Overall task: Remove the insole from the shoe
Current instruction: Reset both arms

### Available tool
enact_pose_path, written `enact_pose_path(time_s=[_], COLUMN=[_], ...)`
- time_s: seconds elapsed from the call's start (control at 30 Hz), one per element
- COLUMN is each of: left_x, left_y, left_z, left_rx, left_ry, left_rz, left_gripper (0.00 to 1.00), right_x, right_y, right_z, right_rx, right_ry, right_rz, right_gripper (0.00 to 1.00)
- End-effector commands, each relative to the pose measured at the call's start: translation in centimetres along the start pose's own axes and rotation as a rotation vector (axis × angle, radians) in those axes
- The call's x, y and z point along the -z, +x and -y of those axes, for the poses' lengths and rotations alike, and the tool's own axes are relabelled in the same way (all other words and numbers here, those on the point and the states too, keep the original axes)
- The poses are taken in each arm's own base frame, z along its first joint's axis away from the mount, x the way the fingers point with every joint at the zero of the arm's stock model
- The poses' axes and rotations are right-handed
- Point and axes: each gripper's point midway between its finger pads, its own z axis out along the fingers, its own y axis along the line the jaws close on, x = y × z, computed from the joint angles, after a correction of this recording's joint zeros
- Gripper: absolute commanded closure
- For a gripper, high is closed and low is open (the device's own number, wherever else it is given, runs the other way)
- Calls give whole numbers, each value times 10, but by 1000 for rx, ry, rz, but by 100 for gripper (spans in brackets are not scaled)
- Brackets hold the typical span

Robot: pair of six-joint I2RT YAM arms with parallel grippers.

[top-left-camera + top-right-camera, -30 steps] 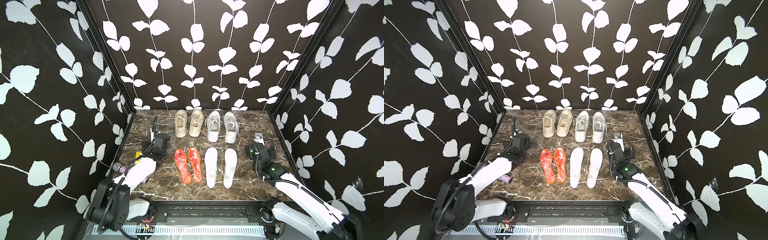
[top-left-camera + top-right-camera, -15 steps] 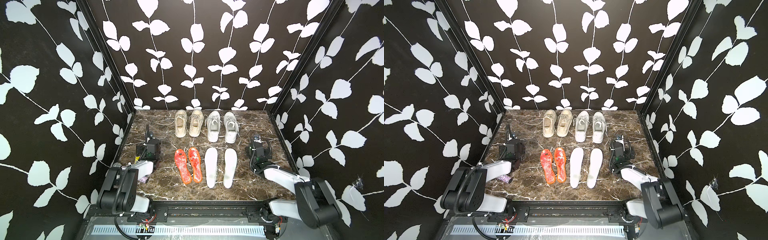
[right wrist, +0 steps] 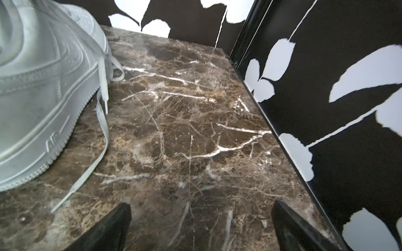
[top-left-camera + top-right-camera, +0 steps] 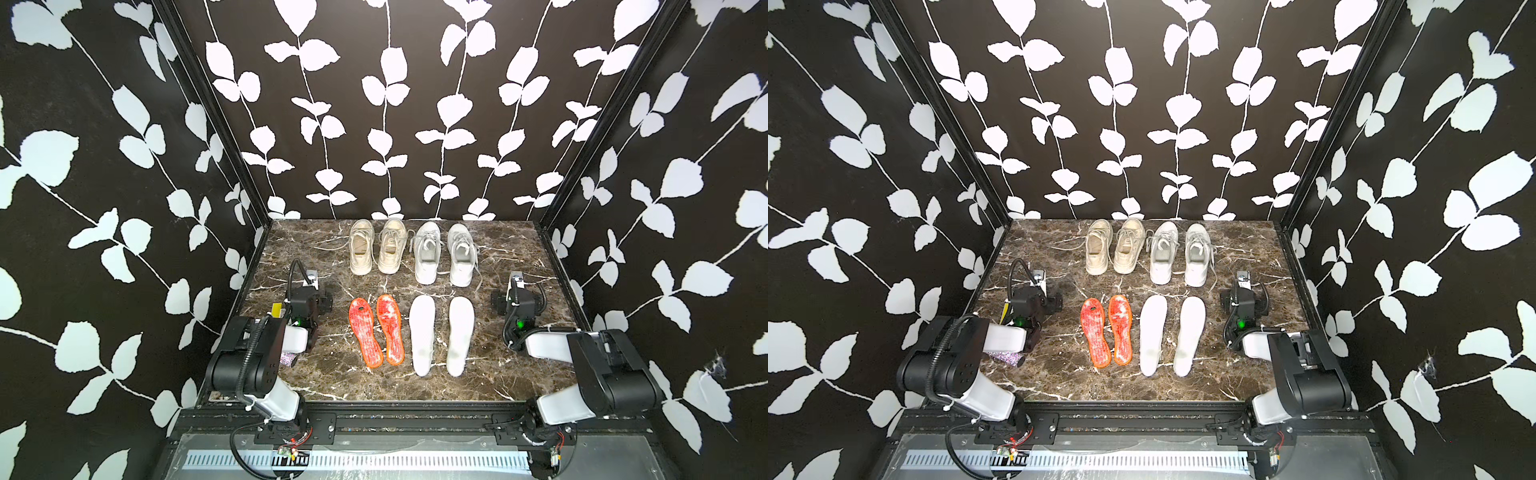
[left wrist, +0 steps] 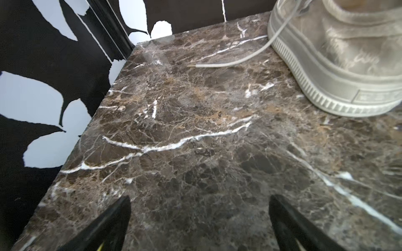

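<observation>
**While both arms move, four insoles lie out**

Across both top views, orange insoles and white insoles lie flat on the marble table, in front of the beige shoes and white shoes. Left wrist view: my left gripper gapes empty near the beige shoes. Right wrist view: my right gripper gapes empty; I judge a forward sweep could snag the loose lace and drag that shoe.

A robot test booth: leaf-patterned walls enclose a marble tabletop.
</observation>
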Motion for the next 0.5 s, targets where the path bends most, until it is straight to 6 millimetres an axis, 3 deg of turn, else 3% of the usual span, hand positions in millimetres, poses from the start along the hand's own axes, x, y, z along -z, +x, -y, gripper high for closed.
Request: enact_pose_path(time_s=[0.0, 0.47], left_x=[1, 1], left_y=[-24, -24], left_z=[0, -1], left_rx=[26, 28], left_ry=[21, 23], left_rz=[81, 82], left_gripper=[0, 0], right_x=[-4, -9], right_y=[-18, -11], right_z=[2, 12], right_rx=[-71, -114], right_ry=[-21, 13], right_rz=[78, 65], right_gripper=[0, 1])
